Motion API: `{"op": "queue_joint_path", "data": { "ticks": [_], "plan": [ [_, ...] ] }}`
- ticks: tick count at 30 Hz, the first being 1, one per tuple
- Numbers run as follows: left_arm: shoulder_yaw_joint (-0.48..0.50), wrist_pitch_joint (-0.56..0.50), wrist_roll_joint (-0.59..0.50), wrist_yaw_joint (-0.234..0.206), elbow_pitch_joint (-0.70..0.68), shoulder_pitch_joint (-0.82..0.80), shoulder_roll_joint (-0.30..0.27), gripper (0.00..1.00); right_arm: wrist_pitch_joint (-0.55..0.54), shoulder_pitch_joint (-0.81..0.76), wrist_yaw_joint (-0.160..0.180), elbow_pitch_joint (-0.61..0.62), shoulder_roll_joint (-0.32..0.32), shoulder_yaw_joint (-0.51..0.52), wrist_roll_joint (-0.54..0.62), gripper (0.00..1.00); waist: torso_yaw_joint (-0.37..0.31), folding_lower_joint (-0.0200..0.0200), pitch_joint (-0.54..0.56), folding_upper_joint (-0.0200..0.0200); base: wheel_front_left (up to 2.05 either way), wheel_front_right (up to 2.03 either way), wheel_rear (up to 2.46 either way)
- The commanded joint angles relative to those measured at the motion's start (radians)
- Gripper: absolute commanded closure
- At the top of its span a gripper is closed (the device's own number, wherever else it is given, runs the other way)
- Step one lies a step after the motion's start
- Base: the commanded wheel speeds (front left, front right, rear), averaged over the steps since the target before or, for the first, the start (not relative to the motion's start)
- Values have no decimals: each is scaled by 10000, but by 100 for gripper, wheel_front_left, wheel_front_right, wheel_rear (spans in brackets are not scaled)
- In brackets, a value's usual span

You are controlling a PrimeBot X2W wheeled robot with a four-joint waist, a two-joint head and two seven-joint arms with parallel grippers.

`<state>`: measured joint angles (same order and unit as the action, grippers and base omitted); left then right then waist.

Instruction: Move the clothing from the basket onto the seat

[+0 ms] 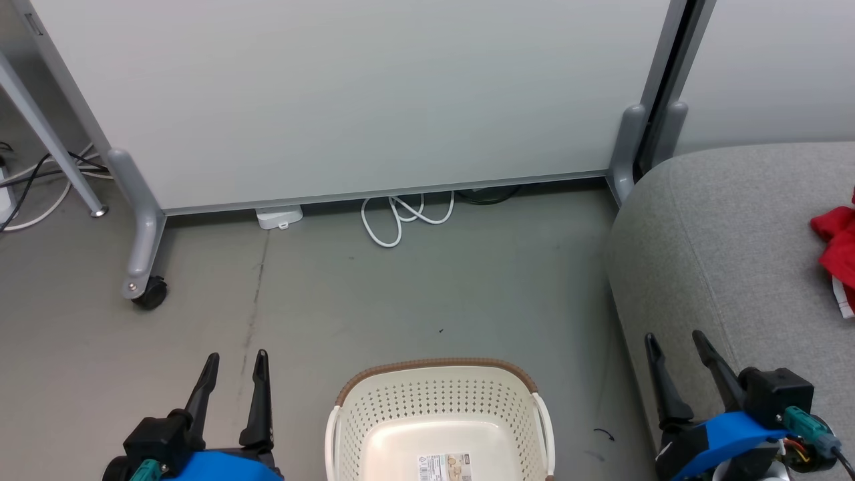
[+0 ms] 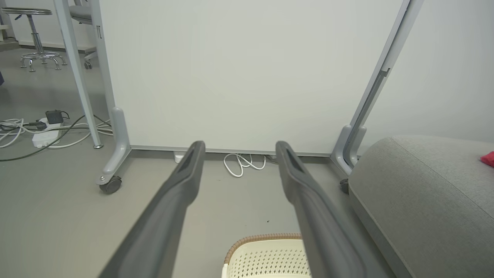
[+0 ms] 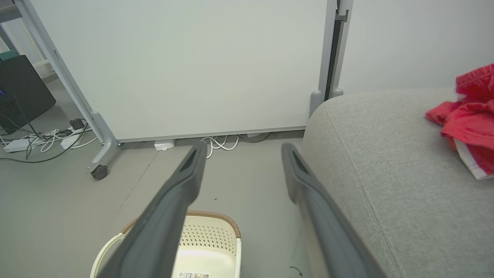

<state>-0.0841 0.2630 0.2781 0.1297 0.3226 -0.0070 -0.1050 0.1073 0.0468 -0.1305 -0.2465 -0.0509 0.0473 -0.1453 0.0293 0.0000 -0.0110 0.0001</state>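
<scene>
The cream-white basket [image 1: 437, 414] stands on the floor at the bottom middle of the head view, its label sticker showing on a bare bottom. Red clothing with white trim [image 1: 838, 250] lies on the grey seat [image 1: 721, 254] at the right edge. In the right wrist view the same clothing [image 3: 469, 121] rests far right on the seat [image 3: 386, 162]. My left gripper [image 1: 236, 364] hangs open left of the basket. My right gripper [image 1: 674, 346] is open over the seat's left edge. Both hold nothing.
A white rolling partition [image 1: 347, 100] with a grey foot and caster [image 1: 148, 292] stands behind the basket. White cable loops [image 1: 404, 217] lie at its base. More cables and a power strip [image 2: 44, 135] lie at the far left, near a stool [image 2: 36, 34].
</scene>
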Motion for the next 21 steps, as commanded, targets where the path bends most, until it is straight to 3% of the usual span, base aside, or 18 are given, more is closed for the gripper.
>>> {"op": "queue_joint_path", "data": {
  "ticks": [1, 21],
  "plan": [
    [-33, 26, 25, 8, -13, -48, -68, 0, 54, -121, -5, -32, 8, -2, -39, 0, -1, 0, -3, -1, 0, 0, 0],
    [-150, 26, 314, 8, 15, -93, -151, 0, 20, -131, -5, -87, 8, -62, -157, 0, -51, 0, -75, -1, 0, 0, 0]
  ]
}}
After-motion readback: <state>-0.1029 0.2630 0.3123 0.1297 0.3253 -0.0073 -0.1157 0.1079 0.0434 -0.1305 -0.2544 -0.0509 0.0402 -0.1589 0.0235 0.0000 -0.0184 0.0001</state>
